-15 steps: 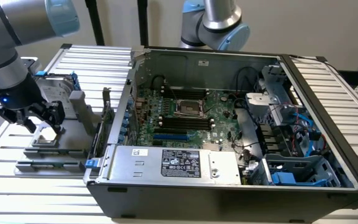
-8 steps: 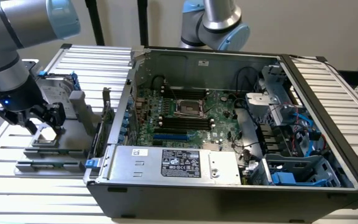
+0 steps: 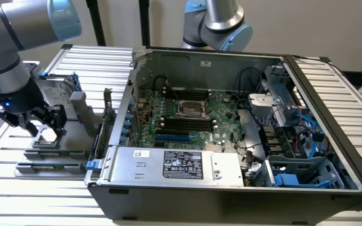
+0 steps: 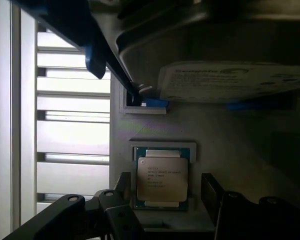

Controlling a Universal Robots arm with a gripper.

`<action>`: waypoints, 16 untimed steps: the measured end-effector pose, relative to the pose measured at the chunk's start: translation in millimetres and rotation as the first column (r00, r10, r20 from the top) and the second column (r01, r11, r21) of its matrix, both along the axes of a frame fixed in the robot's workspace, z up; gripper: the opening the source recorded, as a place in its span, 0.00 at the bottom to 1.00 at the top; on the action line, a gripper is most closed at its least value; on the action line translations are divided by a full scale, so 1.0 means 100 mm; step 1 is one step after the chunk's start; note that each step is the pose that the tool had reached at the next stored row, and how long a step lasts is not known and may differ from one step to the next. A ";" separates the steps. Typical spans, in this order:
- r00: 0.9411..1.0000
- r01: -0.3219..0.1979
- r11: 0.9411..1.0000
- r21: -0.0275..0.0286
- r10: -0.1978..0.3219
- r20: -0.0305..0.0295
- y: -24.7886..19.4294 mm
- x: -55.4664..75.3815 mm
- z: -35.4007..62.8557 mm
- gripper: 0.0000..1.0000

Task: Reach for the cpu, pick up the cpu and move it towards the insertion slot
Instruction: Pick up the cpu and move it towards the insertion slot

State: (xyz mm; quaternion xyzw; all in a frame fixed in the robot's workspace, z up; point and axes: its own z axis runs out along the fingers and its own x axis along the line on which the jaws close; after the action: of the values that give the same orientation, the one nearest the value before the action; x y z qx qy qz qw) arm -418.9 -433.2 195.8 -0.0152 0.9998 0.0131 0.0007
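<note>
Cpu [image 4: 161, 180] lying flat, metal face up, in a square recess of the grey fixture [image 3: 49, 160]; outside the case [image 3: 231, 197], at the exterior view's left, just in front of the hard drive [image 3: 58, 94]. Gripper [image 3: 43, 125] poised directly over the chip, spread wide, one finger [image 4: 212, 192] to each side, no contact evident. Slot [image 3: 189, 108] well apart, on the board inside the open case, dark centre showing.

Handling, by judgement: light, thin and stiff; smooth metal lid probably slippery; underside contacts likely fragile, so no pressing on the faces. Best taken squarely by two opposite pale edges, with modest force, kept level. Little edge standing proud of the recess, hence a shallow purchase.

Surface and room: slatted white table [image 3: 17, 197] under both fixture and case. Open space above the fixture. Case wall standing between fixture and slot; memory slots and cables close around the socket.
</note>
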 end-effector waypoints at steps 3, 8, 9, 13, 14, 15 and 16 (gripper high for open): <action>1.000 0.000 1.000 0.000 0.000 0.000 -0.004 0.00 -0.009 0.67; 1.000 0.000 1.000 -0.001 0.000 0.000 -0.006 0.00 -0.033 0.67; 1.000 0.000 1.000 -0.001 0.000 0.000 -0.006 0.00 -0.040 0.67; 1.000 0.000 1.000 -0.002 0.000 0.000 -0.006 -0.02 -0.063 0.67; 1.000 0.000 1.000 -0.002 0.000 0.000 -0.006 -0.02 -0.067 0.67; 1.000 0.000 1.000 -0.002 0.000 0.000 -0.006 -0.02 -0.068 0.67; 1.000 0.000 1.000 -0.002 0.000 0.000 -0.006 -0.02 -0.070 0.67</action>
State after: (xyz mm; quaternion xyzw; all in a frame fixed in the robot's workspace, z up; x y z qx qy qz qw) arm -420.9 -433.8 188.8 -0.0152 0.9998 0.0122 0.0006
